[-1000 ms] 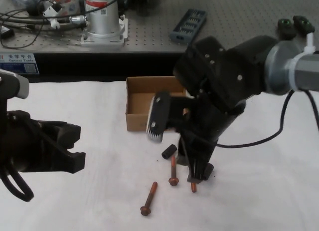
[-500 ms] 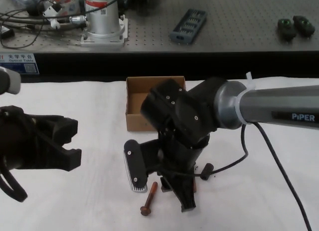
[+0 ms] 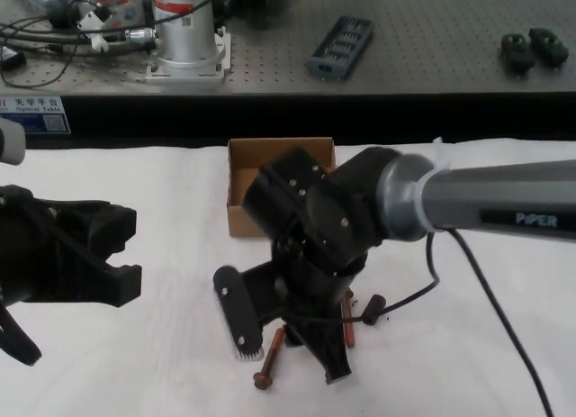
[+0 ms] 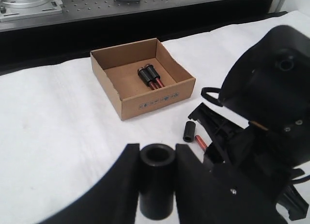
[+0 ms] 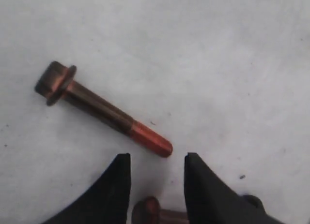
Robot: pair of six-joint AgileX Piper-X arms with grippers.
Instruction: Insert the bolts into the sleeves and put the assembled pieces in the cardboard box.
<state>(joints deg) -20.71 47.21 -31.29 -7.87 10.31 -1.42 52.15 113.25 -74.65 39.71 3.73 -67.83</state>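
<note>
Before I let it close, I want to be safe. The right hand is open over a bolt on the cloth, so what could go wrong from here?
1. The right hand sits open at the red tip of the bolt, not its middle. Closing there could pinch just the end, letting it swing or slip out.
2. A second bolt lies right by the fingers and might get caught or nudged away.

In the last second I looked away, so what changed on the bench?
The right hand swung left and nearer, away from the box, and is now low and open at the tip of a loose bolt. The left hand kept its sleeve, nearly still. The box and that bolt stayed put.
</note>
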